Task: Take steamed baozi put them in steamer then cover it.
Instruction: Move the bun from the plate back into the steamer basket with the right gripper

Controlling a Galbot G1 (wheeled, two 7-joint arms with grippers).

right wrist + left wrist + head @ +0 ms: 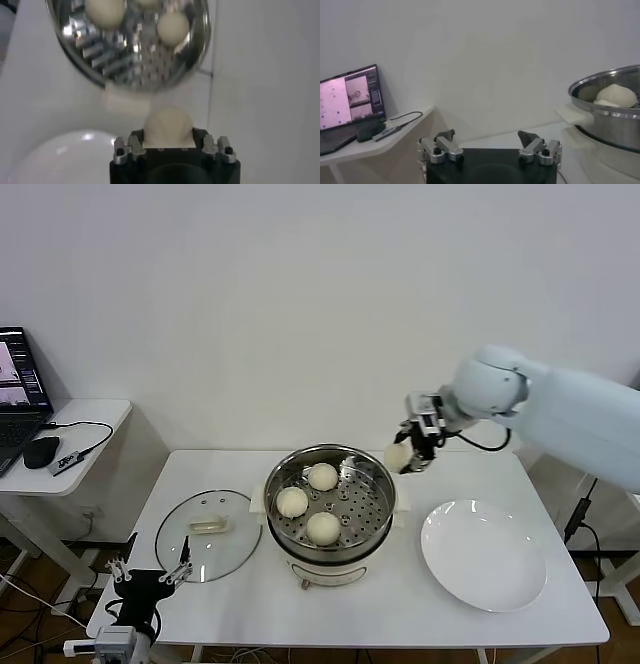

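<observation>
At the near left corner of the surface point(250, 614), the left pincer point(150, 577) waits parked just off the front edge, its fingers point(444, 145) spread wide with nothing between them. Just beyond it, the cover point(208, 535) lies flat on the surface near the left edge, handle up, beside the steamer point(330, 502) and not on it. The steamer stands in the middle of the surface, uncovered, with three steamed baozi point(323, 528) resting on its perforated tray: one toward the front, one toward the left, one toward the back. To the right, near the front right corner, a white plate point(484, 556) sits bare, well apart from the steamer's rim. Farther back, toward the rear edge and just past the steamer's right rim, the right pincer point(412, 450) hangs above the surface, closed on the fourth bun point(168, 126), which shows between its fingers in the right wrist view with the steamer tray beyond it. Off the left edge stands a small side table point(95, 412) carrying a laptop point(20, 389) and a mouse point(42, 451).
</observation>
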